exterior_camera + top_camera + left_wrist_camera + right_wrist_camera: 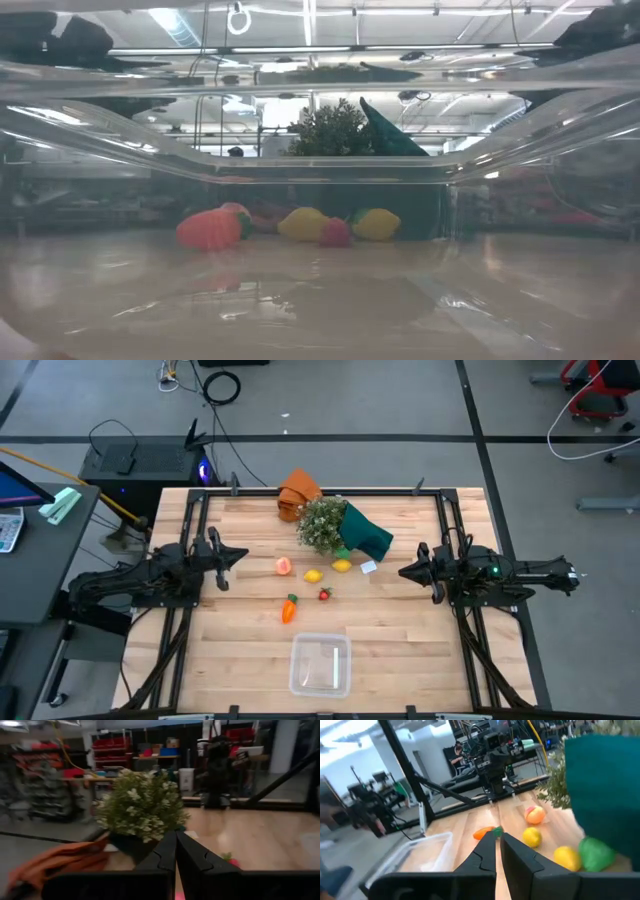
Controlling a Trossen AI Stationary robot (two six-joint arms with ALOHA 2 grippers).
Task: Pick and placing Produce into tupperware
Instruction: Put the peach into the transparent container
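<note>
Clear plastic tupperware (320, 664) is sitting empty at the table's near edge, while the lemons (313, 575) (342, 566), peach (284, 566), carrot (289, 609) and berry (324, 595) are lying mid-table, outside it; the left gripper (232, 555) and right gripper (405, 571) are hovering at opposite sides, fingers pressed together, holding nothing

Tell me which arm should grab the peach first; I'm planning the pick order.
Left, probably. The peach lies on the left gripper's side, much nearer to it than to the right gripper. Both grippers are shut and empty.
</note>
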